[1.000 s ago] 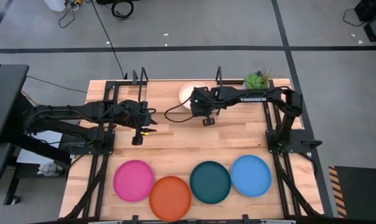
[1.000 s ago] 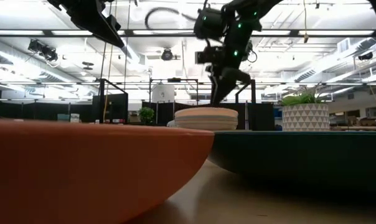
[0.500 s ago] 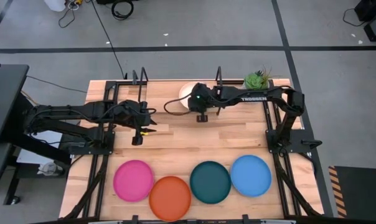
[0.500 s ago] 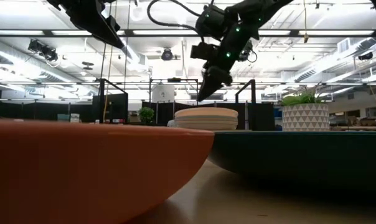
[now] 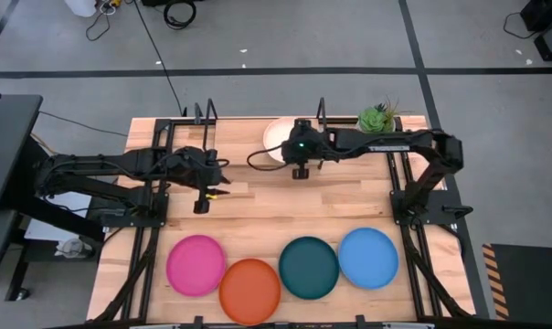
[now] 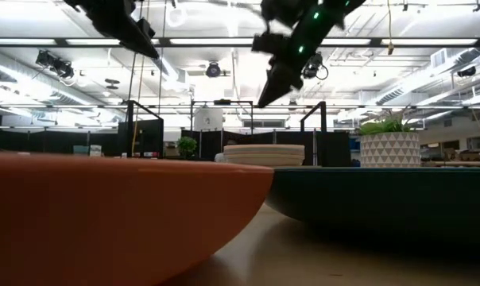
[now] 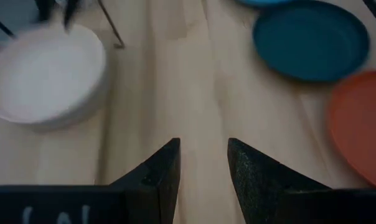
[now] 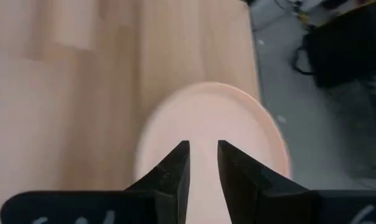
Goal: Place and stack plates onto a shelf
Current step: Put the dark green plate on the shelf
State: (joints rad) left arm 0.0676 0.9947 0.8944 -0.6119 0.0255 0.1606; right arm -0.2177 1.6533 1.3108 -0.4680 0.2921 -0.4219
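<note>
Right gripper (image 5: 300,171) hovers empty, fingers slightly parted, by the pale peach plate stack (image 5: 278,137) on the far shelf (image 5: 223,144).
Left gripper (image 5: 201,203) waits, slightly open, empty. Four plates remain near; a careless descent might clip the stack.

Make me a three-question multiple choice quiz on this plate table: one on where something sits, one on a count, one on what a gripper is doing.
1. Where is the potted plant?
A. far right corner
B. near left corner
C. centre

2. How many plates lie in the near row?
A. two
B. four
C. six

3. What are the right gripper's jaws holding?
A. a teal plate
B. a magenta plate
C. nothing

Answers:
1 A, the high view shows it at the far right corner.
2 B, magenta plate, orange plate, teal plate, blue plate.
3 C, its jaws stand apart and empty above the pale plate stack.
</note>
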